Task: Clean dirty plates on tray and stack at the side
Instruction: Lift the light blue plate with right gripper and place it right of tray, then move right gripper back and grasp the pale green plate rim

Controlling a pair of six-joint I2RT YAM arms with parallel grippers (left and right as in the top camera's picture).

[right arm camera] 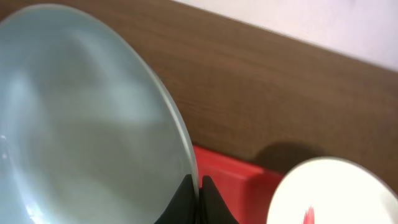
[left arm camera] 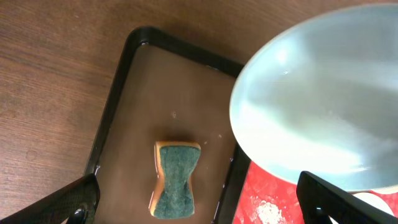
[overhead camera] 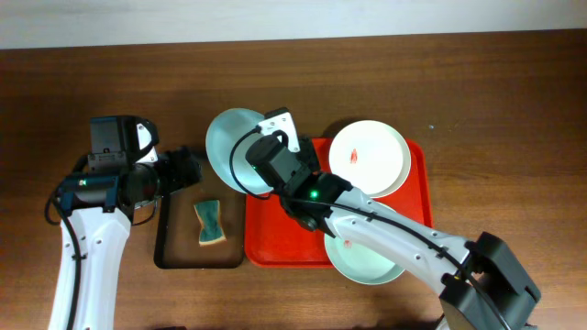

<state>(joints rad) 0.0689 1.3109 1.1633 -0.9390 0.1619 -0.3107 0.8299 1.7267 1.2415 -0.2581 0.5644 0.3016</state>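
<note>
My right gripper [right arm camera: 198, 193] is shut on the rim of the pale blue plate [overhead camera: 231, 147], holding it tilted above the left edge of the red tray [overhead camera: 275, 240]. The plate fills the left half of the right wrist view [right arm camera: 81, 124] and the upper right of the left wrist view [left arm camera: 323, 106]; no smear shows on it. The white plate [overhead camera: 369, 156] with a red smear sits at the tray's back right and shows in the right wrist view [right arm camera: 336, 193]. The pale green plate [overhead camera: 362, 261] lies at the tray's front, partly under my right arm. My left gripper [left arm camera: 199, 205] is open and empty above the sponge [left arm camera: 176, 179].
A black tray with a brown floor [overhead camera: 174, 247] stands left of the red tray and holds a green and yellow sponge [overhead camera: 210, 223]. White glare shows on the red tray floor. Brown wooden table [overhead camera: 477, 82] all round.
</note>
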